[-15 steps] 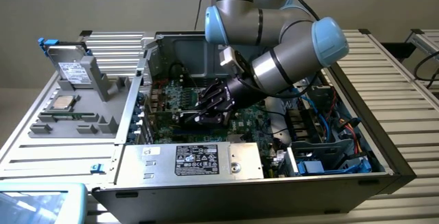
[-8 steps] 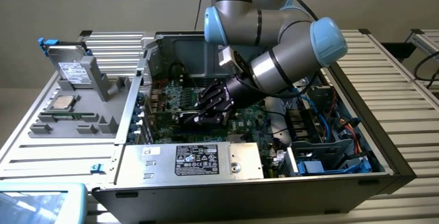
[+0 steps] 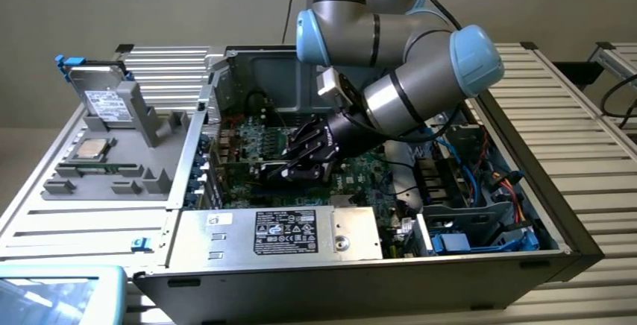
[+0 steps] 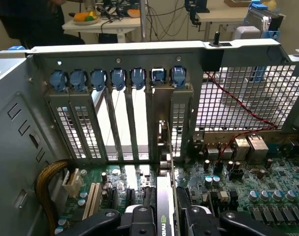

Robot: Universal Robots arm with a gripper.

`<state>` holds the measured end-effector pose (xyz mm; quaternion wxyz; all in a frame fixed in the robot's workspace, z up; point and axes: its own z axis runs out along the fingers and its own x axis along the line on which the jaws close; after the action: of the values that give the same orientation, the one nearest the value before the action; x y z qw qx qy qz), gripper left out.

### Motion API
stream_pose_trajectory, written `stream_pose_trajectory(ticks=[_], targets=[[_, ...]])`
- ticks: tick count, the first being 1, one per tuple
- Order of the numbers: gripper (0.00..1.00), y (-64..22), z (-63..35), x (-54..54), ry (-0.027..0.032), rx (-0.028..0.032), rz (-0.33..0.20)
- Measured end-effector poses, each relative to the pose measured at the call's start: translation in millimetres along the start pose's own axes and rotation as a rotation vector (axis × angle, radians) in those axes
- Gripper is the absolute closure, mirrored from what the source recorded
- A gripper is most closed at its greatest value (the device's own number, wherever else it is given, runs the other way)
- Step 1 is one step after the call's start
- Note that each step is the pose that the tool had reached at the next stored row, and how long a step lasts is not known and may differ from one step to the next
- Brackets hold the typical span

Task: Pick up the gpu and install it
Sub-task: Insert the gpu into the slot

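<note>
Black end effector (image 4: 164, 220) clamps the gpu (image 4: 163, 199) edge-on inside the open computer case (image 4: 14, 128), card upright over the green motherboard (image 4: 272, 179), bracket end near the rear slot panel (image 4: 83, 125).

Slatted aluminium table (image 3: 557, 94), pale wall (image 3: 149, 4), cluttered white desk (image 4: 90, 25) (cables (image 4: 154, 19) hanging)

The exterior view looks down from high and off to one side onto the open computer case (image 3: 348, 289), far enough back to take in the whole of it and the arm (image 3: 418, 94) above the jaws. The wrist view sits close behind the gripper (image 4: 166, 216), facing forward past the jaws to the slotted rear panel (image 4: 80, 125). Both share the gpu (image 4: 165, 196) clamped between the jaws and the motherboard (image 4: 267, 196) beneath them.
</note>
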<state>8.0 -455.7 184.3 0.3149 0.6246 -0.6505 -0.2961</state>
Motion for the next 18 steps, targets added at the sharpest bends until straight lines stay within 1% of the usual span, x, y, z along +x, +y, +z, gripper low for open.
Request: stream_pose_trajectory(ticks=[2, 6, 13, 15, 18], targets=[[0.72, 0.0, 0.0, 0.0, 0.0, 0.0001, 0.0], [0.72, 0.1, 0.2, 0.0, 0.0002, 0.0025, 0.0], [0.72, -0.5, -0.5, 0.2, 0.0003, 0.0031, 0.001], [0.72, -0.4, -0.6, 0.2, 0.0017, 0.0036, 0.0], [0.72, -0.4, -0.5, 0.7, 0.0059, 0.004, -0.004]])
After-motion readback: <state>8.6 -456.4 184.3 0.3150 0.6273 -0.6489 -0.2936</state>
